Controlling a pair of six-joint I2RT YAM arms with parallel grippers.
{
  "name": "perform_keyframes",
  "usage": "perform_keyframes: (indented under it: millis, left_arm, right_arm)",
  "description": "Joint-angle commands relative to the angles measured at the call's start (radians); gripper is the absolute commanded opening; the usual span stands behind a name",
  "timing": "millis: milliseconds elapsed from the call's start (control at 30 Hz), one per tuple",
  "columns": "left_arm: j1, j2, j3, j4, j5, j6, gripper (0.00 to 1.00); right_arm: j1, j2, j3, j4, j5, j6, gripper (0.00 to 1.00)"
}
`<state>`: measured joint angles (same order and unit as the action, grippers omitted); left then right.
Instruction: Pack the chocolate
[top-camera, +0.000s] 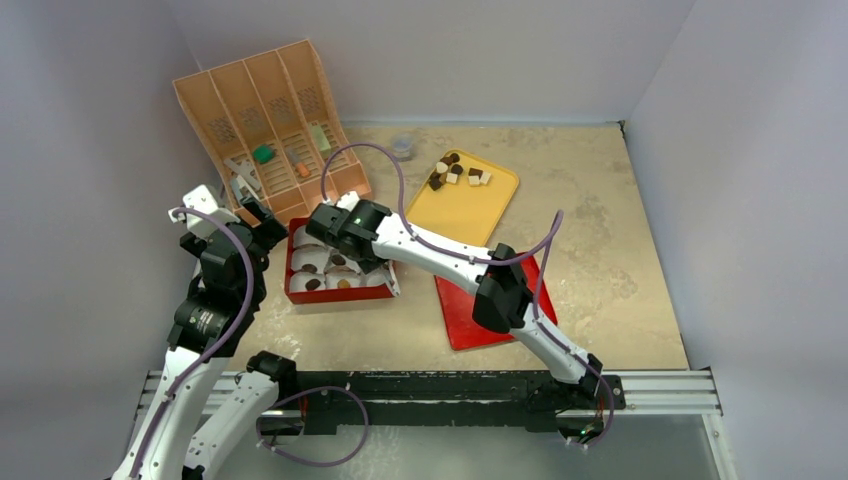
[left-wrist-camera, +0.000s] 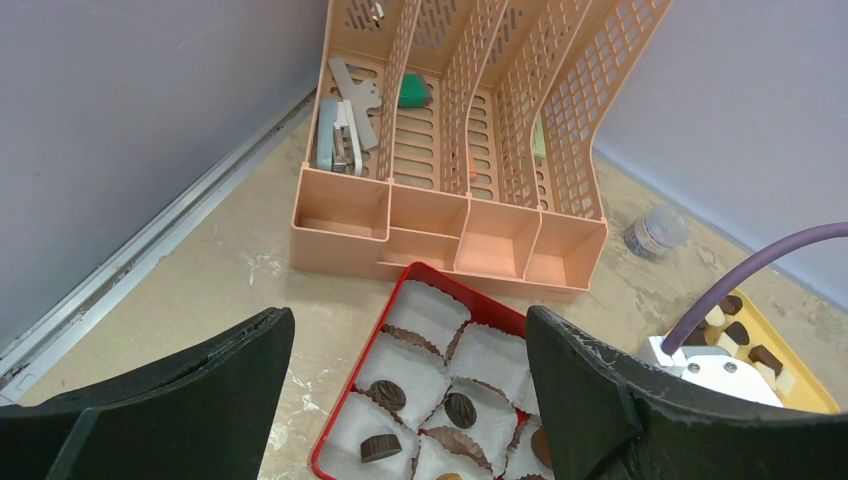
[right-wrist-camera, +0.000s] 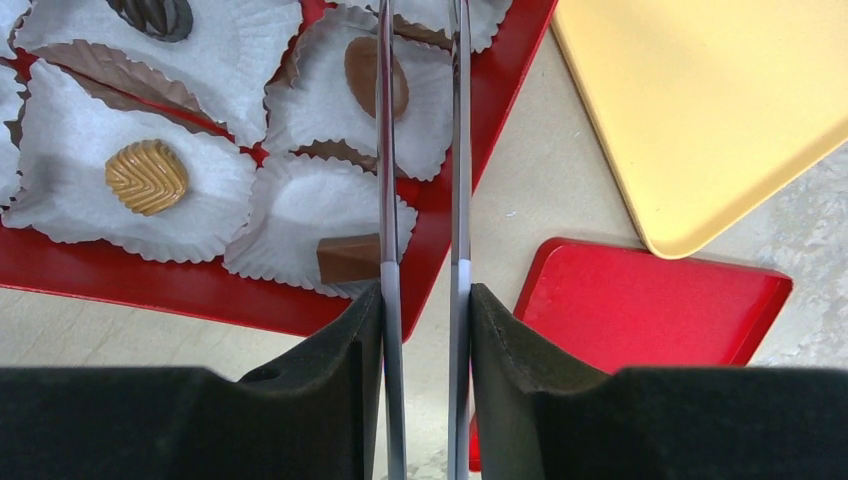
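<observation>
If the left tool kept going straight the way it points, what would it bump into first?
Probably the white paper cups in the red box, seen between the open left tool's fingers. Depth is hard to judge.

Probably a robotics lab, plain grey enclosure walls (top-camera: 430, 50), marbled tabletop (top-camera: 620, 250), metal mounting rail (top-camera: 660, 395)

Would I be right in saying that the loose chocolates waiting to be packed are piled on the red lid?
Not quite: the loose chocolates are piled on the yellow tray, not on the red lid. The top view shows this.
</observation>
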<state>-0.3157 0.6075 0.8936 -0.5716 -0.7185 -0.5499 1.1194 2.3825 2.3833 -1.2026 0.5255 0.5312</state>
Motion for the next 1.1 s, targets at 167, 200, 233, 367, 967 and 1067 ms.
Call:
perform_keyframes:
  millis: [167,200,233,367,967,1067]
  left_arm:
    - [-0.006,0.000,0.002,0.024,0.003,-0.010,0.85]
    - [-0.006,-0.001,0.001,0.023,0.002,-0.010,0.85]
    - [-0.006,-0.003,0.001,0.023,0.001,-0.010,0.85]
    - [-0.005,-0.006,-0.002,0.026,0.001,-0.010,0.85]
    - [-0.005,0.016,-0.048,0.118,0.228,0.039,0.86]
    - [-0.006,0.043,-0.051,0.136,0.305,0.051,0.86]
  right_arm:
    - [0.007,-0.135,0.021,-0.013,0.070,0.003,0.36]
    - [0.008,-0.143,0.015,-0.011,0.072,0.003,0.36]
    - [0.008,-0.147,0.012,-0.010,0.073,0.001,0.36]
    - [0.008,-0.152,0.016,-0.016,0.081,0.001,0.36]
    - [-0.215,-0.459,-0.381,0.265,-0.036,-0.147,0.37]
    - [-0.291,-0.514,-0.476,0.360,-0.097,-0.216,0.37]
